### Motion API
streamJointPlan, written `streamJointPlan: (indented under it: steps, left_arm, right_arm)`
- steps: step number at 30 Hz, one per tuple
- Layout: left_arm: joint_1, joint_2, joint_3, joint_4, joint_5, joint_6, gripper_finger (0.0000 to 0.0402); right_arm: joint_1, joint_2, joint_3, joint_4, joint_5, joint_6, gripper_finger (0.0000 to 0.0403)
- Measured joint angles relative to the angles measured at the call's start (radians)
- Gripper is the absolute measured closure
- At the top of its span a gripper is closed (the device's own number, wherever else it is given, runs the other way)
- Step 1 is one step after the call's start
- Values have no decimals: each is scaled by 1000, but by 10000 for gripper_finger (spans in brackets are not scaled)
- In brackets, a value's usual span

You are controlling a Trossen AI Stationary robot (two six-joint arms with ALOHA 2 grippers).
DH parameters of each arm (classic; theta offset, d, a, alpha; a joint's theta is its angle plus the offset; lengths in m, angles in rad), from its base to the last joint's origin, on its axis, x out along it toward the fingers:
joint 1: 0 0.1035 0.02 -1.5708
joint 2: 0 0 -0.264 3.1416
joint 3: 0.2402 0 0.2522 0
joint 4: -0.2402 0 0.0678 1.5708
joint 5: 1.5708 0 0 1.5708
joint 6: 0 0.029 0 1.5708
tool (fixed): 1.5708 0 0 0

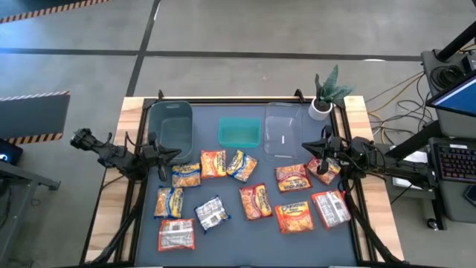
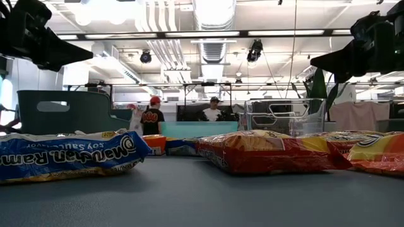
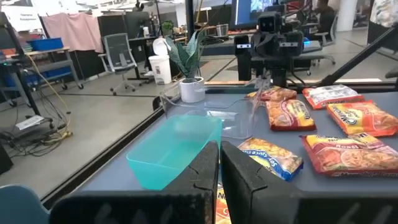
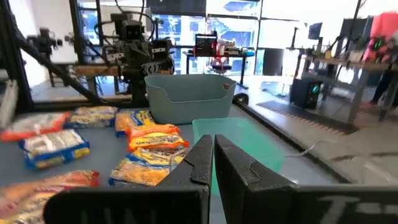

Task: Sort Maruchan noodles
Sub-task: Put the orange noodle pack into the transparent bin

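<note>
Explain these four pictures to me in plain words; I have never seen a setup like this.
This is a robot with two dark arms at a table. One picture looks straight down, one looks level across the tabletop, and two come from cameras on the arms' wrists. The left gripper and right gripper are both shut and hold nothing, hanging above the table. On the mat lie scattered Maruchan noodles, flat ramen packets in orange-red, yellow-and-blue and red-and-white. Along the far edge stand three bins: a grey bin, a teal bin and a clear bin. A potted plant sits at the corner.
</note>
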Motion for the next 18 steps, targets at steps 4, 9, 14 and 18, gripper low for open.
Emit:
streamJointPlan:
  steps: [4, 9, 14, 18]
  left_arm:
    - [0, 0, 0, 2, 0, -1, 402]
    - [0, 0, 0, 110, 0, -227, 402]
    - [0, 0, 0, 286, 0, -311, 402]
    - [0, 2, 0, 377, 0, -296, 402]
  right_arm:
    - [0, 0, 0, 6, 1, 409, 394]
    - [2, 2, 0, 57, 72, 591, 394]
    - [30, 57, 0, 302, 53, 615, 394]
    - [57, 154, 0, 520, 52, 580, 394]
